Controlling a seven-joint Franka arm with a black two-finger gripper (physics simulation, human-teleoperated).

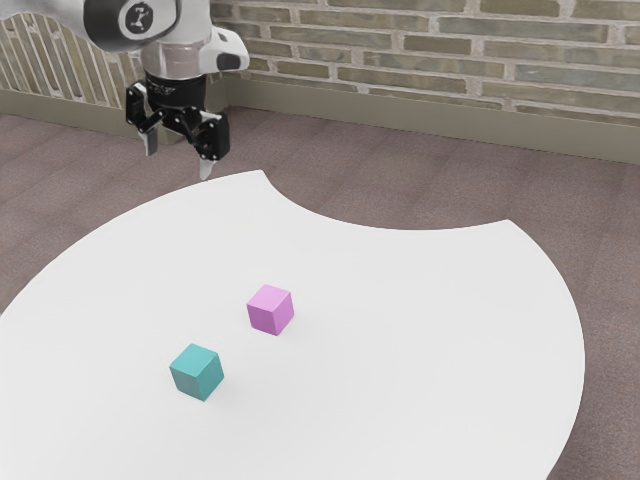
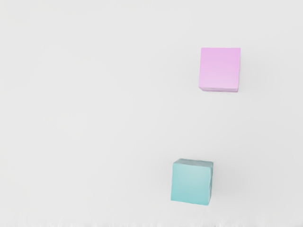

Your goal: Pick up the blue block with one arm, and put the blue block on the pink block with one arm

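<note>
A teal-blue block (image 1: 196, 371) rests on the white table (image 1: 420, 330), toward the exterior view's lower left. A pink block (image 1: 270, 308) sits a short way behind it and to its right, apart from it. My gripper (image 1: 180, 163) hangs high above the table's far left edge, well away from both blocks, open with nothing between its fingers. From the wrist camera I look straight down on the blue block (image 2: 191, 181) and the pink block (image 2: 219, 69), both lying flat on the table.
The white table has a curved notch (image 1: 330, 210) cut into its far edge. Brown floor (image 1: 560, 200) surrounds it, and a brick wall (image 1: 450, 50) runs along the back.
</note>
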